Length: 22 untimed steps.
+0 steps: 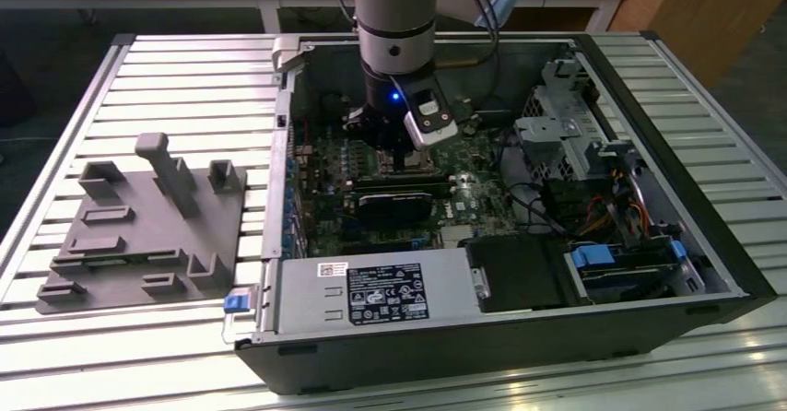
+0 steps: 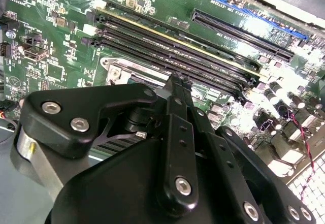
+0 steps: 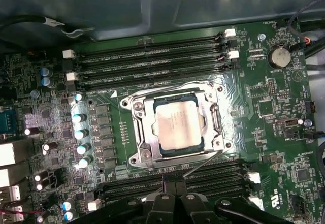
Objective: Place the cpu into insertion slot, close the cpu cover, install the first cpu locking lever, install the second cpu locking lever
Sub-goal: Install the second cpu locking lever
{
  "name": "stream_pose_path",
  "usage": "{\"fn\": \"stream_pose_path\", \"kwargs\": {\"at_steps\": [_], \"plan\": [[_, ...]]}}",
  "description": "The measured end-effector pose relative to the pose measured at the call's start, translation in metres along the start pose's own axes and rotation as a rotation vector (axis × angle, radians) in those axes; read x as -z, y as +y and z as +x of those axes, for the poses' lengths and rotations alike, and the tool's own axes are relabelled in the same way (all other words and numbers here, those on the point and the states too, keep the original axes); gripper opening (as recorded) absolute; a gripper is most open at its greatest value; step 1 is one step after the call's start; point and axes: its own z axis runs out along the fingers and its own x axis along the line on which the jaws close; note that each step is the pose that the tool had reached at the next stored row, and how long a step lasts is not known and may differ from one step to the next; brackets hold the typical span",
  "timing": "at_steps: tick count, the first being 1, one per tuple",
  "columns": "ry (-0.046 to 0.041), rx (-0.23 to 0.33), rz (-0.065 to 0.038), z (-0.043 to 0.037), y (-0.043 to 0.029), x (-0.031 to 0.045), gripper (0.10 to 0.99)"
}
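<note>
Arm's gripper hangs low inside the open PC case, over the motherboard near the case's far wall. In first wrist view the cpu sits flat in the socket at mid-board, silvery-tan top showing through the square window of the cpu cover, which lies down around it. A thin lever wire angles off the socket's edge toward the gripper side; can't tell if it's latched.

Gripper in that view: the two fingertips meet, pressed together w/ no gap, holding nothing, just beside the socket's near edge over the RAM slots. In second wrist view the black linkage blocks the socket; more RAM slots run alongside.

Room: tight. RAM slot rows flank the socket on two sides, capacitors on a third. Drive cage crowds the case's side at the exterior view's right; PSU fills the near edge. Grey fixture tray sits outside on the slatted table, well apart.
</note>
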Motion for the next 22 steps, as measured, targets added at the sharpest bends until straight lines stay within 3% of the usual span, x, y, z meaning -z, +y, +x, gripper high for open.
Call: {"fn": "stream_pose_path", "kwargs": {"at_steps": [5,7,18,22], "plan": [[0.0025,-0.001,-0.015,0.0003,-0.0034,-0.0019,0.106],[0.0042,-0.002,-0.025,0.0009,-0.0056,-0.0024,0.106],[0.0158,-0.007,-0.091,0.0044,-0.0205,-0.0056,0.106],[0.0216,-0.010,-0.124,0.0057,-0.0267,-0.0069,0.106]]}}
